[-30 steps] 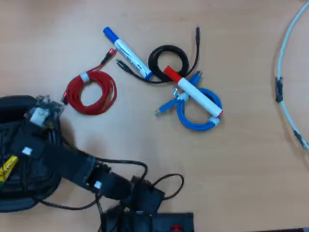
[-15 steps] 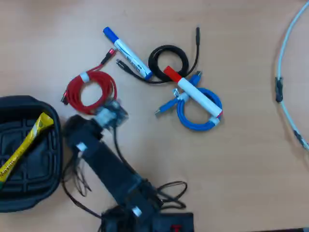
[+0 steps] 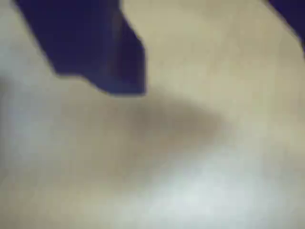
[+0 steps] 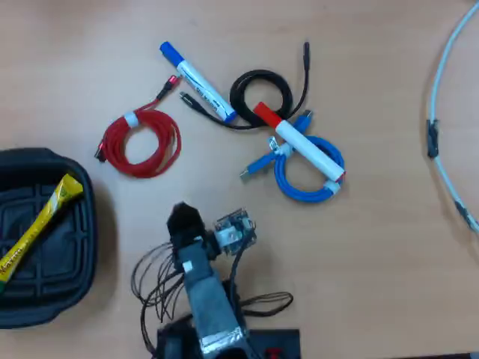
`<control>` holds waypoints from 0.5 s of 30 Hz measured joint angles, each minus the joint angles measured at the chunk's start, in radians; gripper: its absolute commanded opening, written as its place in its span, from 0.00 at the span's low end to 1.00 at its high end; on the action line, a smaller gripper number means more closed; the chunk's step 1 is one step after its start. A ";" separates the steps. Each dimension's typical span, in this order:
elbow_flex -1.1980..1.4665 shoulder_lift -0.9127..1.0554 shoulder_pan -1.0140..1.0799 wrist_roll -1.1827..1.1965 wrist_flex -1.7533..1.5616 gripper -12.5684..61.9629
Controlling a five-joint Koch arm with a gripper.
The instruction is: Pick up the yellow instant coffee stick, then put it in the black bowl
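The yellow instant coffee stick (image 4: pixel 36 226) lies slantwise inside the black bowl (image 4: pixel 81 247) at the left edge of the overhead view, its lower end cut off by the frame. My gripper (image 4: pixel 182 217) is at the bottom centre, to the right of the bowl and apart from it, holding nothing. The wrist view is badly blurred. It shows one dark blue finger (image 3: pixel 100 52) at the top left and a sliver of the other at the top right corner, with bare table between them. Neither the stick nor the bowl shows there.
On the wooden table beyond the gripper lie a coiled red cable (image 4: pixel 142 143), a blue-capped white marker (image 4: pixel 198 82), a coiled black cable (image 4: pixel 262 93), a red-capped white marker (image 4: pixel 299 143) on a coiled blue cable (image 4: pixel 307 179), and a pale cable (image 4: pixel 441 134) at the right edge.
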 measured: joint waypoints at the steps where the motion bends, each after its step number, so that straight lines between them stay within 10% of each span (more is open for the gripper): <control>1: 0.037 0.000 0.015 0.014 -0.048 0.67; 15: 0.420 0.000 0.313 0.034 -0.591 0.69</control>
